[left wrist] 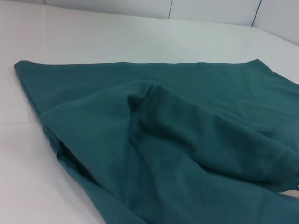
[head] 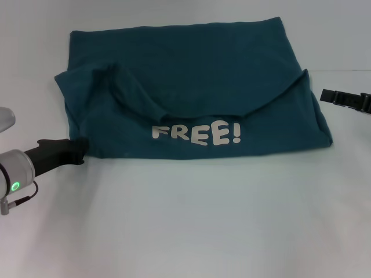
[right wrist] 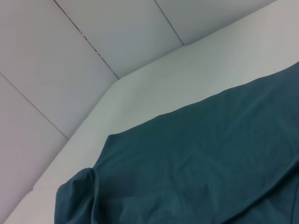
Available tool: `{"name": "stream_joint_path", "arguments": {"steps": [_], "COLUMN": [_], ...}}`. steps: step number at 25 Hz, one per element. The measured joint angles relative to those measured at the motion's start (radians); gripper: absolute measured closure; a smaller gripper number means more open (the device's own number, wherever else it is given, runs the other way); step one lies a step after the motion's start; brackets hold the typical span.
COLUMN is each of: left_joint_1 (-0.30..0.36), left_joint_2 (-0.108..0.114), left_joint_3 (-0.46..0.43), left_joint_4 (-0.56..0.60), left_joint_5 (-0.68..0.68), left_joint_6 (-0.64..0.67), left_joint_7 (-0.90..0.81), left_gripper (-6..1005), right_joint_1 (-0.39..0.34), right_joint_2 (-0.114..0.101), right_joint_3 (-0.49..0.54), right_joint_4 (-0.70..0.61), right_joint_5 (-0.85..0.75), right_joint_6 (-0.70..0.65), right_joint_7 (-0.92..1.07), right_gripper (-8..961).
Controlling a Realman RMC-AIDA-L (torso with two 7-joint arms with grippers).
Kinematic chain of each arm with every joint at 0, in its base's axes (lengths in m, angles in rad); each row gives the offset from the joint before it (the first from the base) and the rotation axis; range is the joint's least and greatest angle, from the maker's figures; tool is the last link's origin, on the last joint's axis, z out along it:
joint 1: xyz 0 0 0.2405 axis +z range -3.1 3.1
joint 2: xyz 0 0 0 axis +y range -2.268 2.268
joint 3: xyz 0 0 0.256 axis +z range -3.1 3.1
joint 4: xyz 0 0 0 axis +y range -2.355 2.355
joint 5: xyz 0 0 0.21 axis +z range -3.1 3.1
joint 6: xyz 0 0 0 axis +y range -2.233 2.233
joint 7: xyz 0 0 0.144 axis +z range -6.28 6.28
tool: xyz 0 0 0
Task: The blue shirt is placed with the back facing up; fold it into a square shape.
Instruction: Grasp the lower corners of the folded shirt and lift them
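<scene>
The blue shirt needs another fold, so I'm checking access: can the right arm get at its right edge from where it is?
Probably yes. The right gripper hangs just off the blue shirt on its right side, with only bare white table between them.

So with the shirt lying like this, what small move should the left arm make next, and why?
Probably draw the left gripper toward the robot's left, tugging the blue shirt. It sits at the shirt's near left corner, where a sleeve is bunched into a ridge, while the lettered band lies flat. Whether it grips the cloth is unclear. The right gripper waits beside the shirt's right edge.
</scene>
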Motion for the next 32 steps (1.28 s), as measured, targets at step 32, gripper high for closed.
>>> {"name": "stream_joint_path", "arguments": {"steps": [32], "left_joint_1": [-0.001], "left_joint_2": [0.002], "left_joint_3": [0.0], "left_joint_4": [0.052], "left_joint_5": [0.049], "left_joint_6": [0.053], "left_joint_7": [-0.076], "left_gripper": [999], "right_joint_1": [0.111], "right_joint_2": [0.05], "right_joint_3": [-0.019], "right_joint_4": [0.072], "right_joint_5": [-0.354], "right_joint_6": [0.304], "right_joint_7": [0.133], "right_gripper": [361]}}
